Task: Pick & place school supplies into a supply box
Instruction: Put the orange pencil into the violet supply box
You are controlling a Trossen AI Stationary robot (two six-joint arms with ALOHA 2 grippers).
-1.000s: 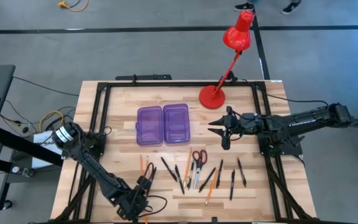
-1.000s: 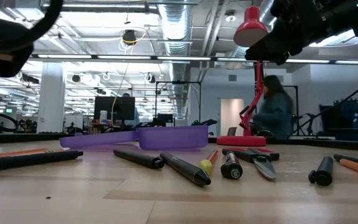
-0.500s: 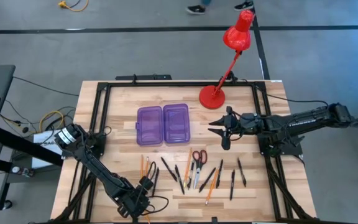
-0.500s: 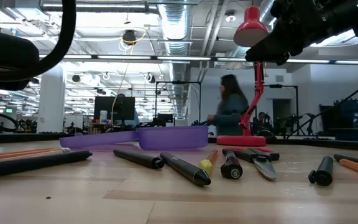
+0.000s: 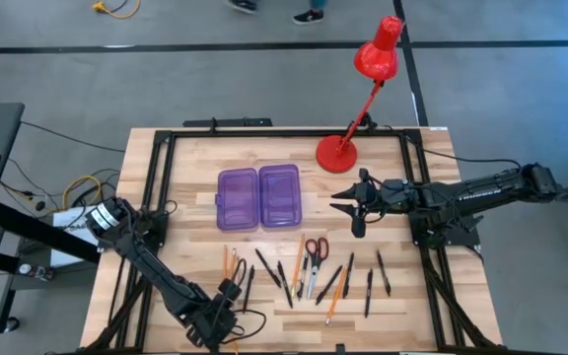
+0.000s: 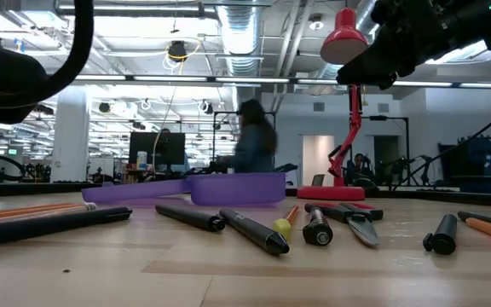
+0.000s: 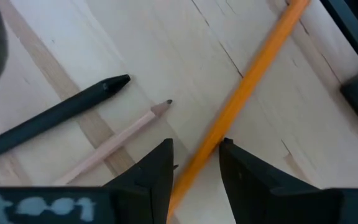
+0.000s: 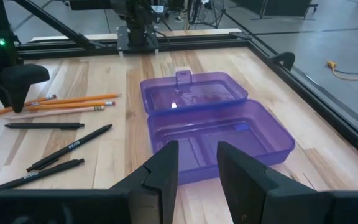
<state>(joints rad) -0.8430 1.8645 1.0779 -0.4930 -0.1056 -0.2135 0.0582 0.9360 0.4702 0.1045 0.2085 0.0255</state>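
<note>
We centre left gripper, jaws narrowly open (straddling orange pencil) at table's 7 o'clock; right gripper open, empty

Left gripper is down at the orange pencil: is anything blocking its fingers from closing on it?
Nothing visible does. The left gripper straddles the orange pencil with fingers open; the bare-wood pencil and black pen lie beside it, outside the gap.

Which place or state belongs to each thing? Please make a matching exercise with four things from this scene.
Things:
1. purple pencil case
2. red desk lamp
3. red-handled scissors
4. left tool

Places or states:
A. stands at the table's far edge
B. lies open, empty
C. astride an orange pencil
D. lies among the pens

Pairs: 1-B, 2-A, 3-D, 4-C
</note>
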